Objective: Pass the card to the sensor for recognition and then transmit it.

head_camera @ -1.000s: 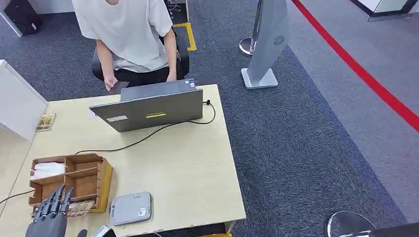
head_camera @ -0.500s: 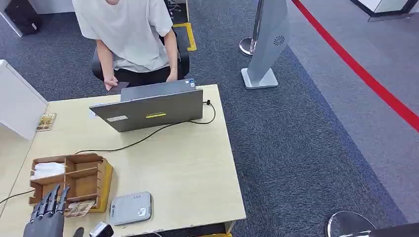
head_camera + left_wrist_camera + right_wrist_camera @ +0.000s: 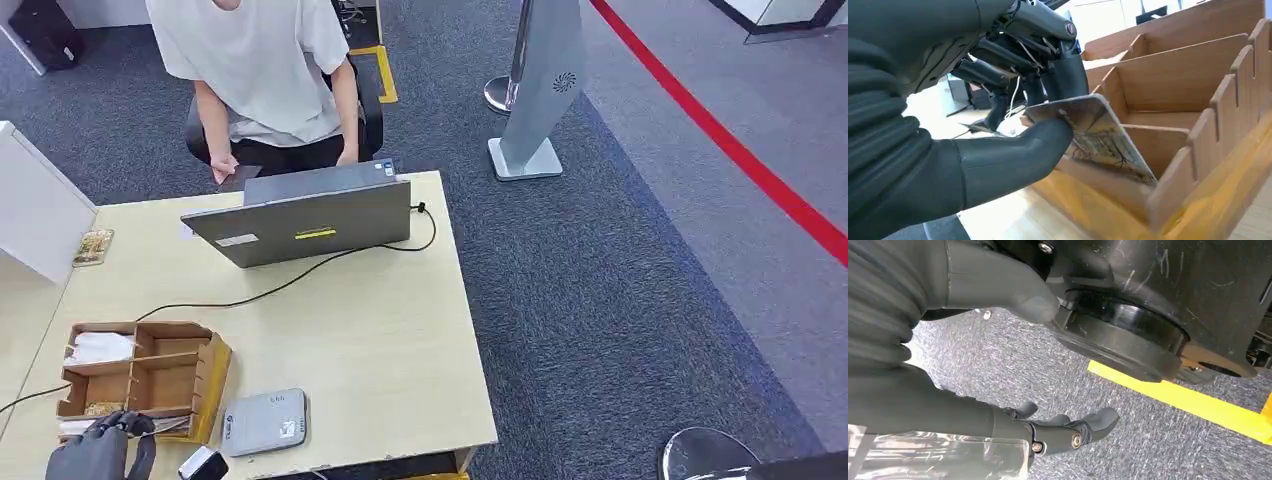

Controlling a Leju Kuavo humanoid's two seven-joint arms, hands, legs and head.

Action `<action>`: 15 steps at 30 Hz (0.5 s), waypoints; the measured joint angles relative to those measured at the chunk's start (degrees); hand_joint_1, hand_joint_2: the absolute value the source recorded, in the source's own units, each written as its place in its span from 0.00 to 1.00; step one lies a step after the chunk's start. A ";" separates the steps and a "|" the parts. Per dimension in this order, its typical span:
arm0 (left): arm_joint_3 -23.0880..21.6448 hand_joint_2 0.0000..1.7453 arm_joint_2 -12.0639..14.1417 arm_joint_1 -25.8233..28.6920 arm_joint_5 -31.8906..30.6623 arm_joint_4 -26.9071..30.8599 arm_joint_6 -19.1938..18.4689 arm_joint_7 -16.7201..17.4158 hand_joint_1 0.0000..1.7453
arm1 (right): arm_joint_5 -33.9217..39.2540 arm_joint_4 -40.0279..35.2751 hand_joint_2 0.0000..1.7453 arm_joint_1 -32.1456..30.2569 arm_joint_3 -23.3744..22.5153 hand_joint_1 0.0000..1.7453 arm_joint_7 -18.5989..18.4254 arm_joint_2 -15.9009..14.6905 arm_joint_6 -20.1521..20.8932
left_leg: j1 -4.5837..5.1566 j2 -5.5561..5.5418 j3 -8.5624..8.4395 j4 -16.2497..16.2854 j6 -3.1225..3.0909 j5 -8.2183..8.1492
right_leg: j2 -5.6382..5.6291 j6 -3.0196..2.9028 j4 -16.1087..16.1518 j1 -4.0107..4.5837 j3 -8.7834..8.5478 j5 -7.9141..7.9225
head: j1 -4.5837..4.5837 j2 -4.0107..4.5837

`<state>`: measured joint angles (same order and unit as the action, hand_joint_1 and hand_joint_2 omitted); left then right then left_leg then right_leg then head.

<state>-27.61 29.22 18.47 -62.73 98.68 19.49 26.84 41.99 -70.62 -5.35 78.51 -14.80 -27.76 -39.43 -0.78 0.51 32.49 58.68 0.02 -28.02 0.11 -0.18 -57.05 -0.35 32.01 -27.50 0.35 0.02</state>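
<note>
My left hand (image 3: 1013,125) pinches the card (image 3: 1098,135) between thumb and fingers (image 3: 1068,75), its far end still low in the near compartment of the wooden organiser (image 3: 150,375) on the desk (image 3: 380,350). Grasp made; lifting out, presenting to the grey sensor (image 3: 265,422) beside the organiser, and handing over remain. Right hand (image 3: 1068,432) hangs loosely curled, holding nothing.
</note>
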 joint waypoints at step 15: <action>0.61 1.00 0.00 0.12 -3.04 -0.05 0.03 -0.26 1.00 | 0.98 0.00 1.00 0.11 0.41 0.00 1.14 -0.07 0.00 | 0.00 0.00 -0.01 0.00 0.00 0.00 | 0.00 0.00 0.00 0.00 0.00 0.00 | -0.02 0.00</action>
<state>-26.99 29.22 18.60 -65.76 98.64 19.52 26.58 42.97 -70.62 -5.24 78.93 -13.66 -27.82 -39.43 -0.78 0.50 32.48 58.68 0.02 -28.02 0.11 -0.18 -57.05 -0.35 32.01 -27.50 0.33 0.02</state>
